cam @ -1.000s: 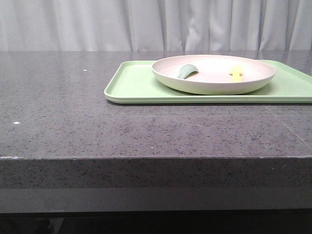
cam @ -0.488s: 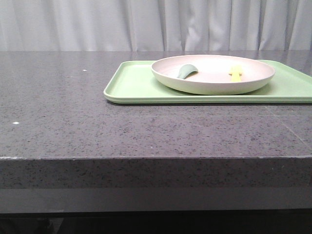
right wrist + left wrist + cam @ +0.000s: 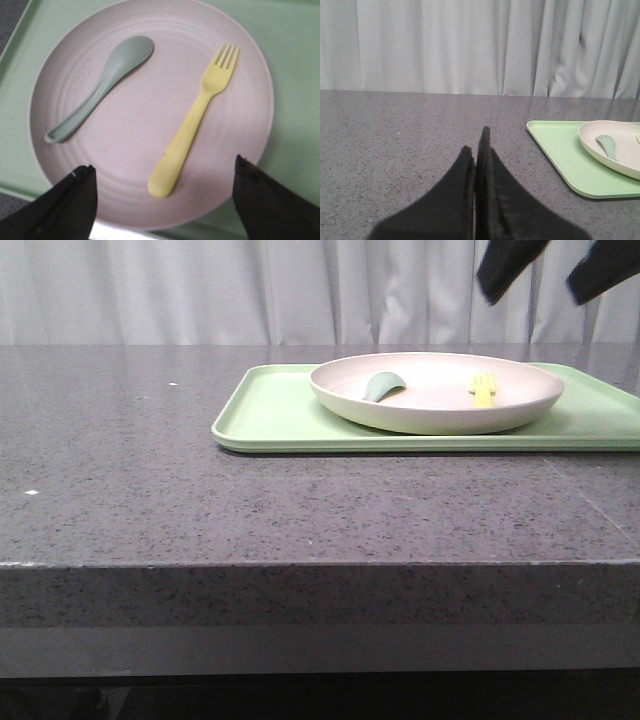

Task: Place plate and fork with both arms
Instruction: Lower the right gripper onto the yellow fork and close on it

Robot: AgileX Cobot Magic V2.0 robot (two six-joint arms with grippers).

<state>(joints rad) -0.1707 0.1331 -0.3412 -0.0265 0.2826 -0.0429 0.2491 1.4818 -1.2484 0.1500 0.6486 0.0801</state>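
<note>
The pale pinkish-white plate [image 3: 436, 392] sits on a light-green tray [image 3: 280, 415] at the right of the table. The pale-yellow fork [image 3: 483, 389] lies in the plate, tines away from me. From above, the right wrist view shows the plate [image 3: 140, 125] and the fork [image 3: 196, 125]. My right gripper [image 3: 162, 172] is open high above the plate, its jaws either side of the fork's handle end; it shows at the top right of the front view [image 3: 540, 270]. My left gripper [image 3: 476, 142] is shut and empty over bare table, left of the tray [image 3: 565, 155] and plate [image 3: 625, 150].
A grey-green spoon [image 3: 100, 95] lies in the plate beside the fork; it also shows in the front view [image 3: 384, 386] and the left wrist view [image 3: 607, 145]. The grey speckled table [image 3: 130, 460] ends at a front edge. Pale curtains hang behind.
My right gripper has come into the front view at the top right, above the plate. The tray and plate have shifted very slightly left.
</note>
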